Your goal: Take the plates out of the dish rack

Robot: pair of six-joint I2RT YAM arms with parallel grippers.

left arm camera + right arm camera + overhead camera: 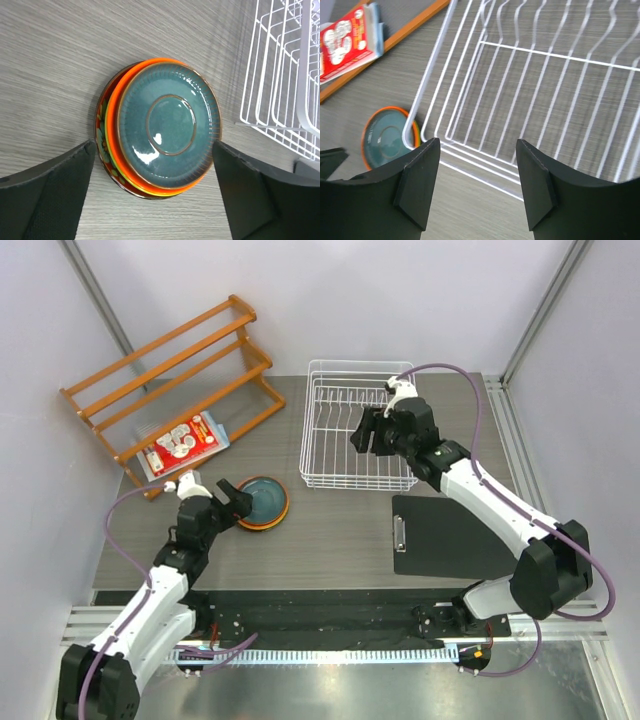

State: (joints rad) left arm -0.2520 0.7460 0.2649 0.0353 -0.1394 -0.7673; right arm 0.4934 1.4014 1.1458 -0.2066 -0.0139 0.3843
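The plates lie in one stack on the table left of the dish rack. The dark teal plate is on top, over the orange plate, a lime green edge and the dark red patterned plate. My left gripper is open and empty just short of the stack, its fingers wide apart. My right gripper is open and empty above the rack. The white wire rack holds no plates. The stack also shows in the right wrist view.
An orange-brown wooden slatted shelf stands at the back left, with a red and white packet on its lowest slats. A black clipboard lies at the right front. Grey walls close the back and sides.
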